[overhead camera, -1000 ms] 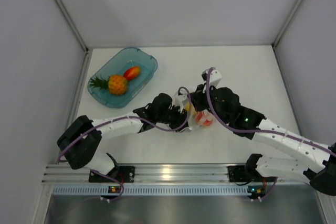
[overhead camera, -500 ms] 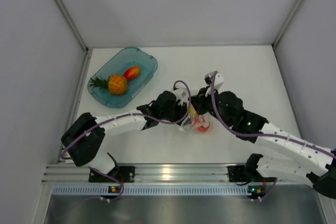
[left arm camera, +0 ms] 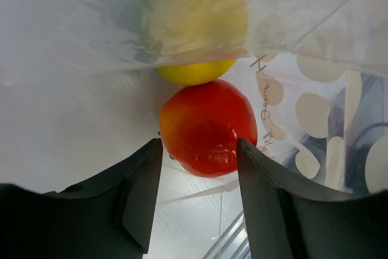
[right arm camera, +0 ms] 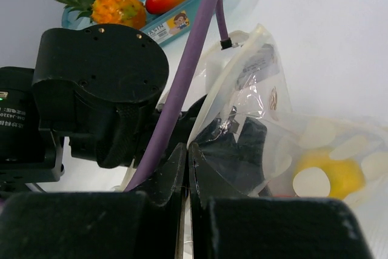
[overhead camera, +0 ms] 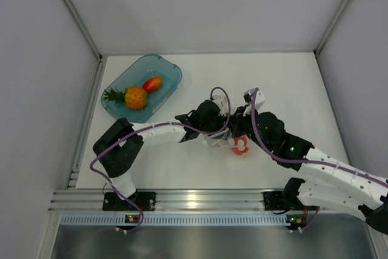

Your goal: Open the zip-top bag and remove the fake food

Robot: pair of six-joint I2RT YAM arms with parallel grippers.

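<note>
Low in the left wrist view, the left gripper (left arm camera: pixel 199 145) has its two black fingers apart and holds nothing. Just past the tips sits a red fruit (left arm camera: pixel 206 127), inside the zip-top bag (left arm camera: pixel 73 113). A lemon (left arm camera: pixel 194 72) touches the red fruit from behind, half under a fold of clear plastic. So two pieces of the fake food are in the bag, near the middle of the top view.

Low in the right wrist view, the right gripper (right arm camera: pixel 188 153) is squeezed tight. It looks like it pinches the bag's edge to keep the mouth up. Far off, at the upper left of the top view, the teal tray (overhead camera: pixel 168 68) holds the pineapple (overhead camera: pixel 134 97) and a red-orange fruit (overhead camera: pixel 152 84).

I think the next job is to close on the red fruit and pull it out. It is round and shiny, so it could pop away if the fingers bite only its front. A finger could trap some plastic, and then the whole bag would come along. If the thin edge slips from the right gripper, the mouth would flop shut.
</note>
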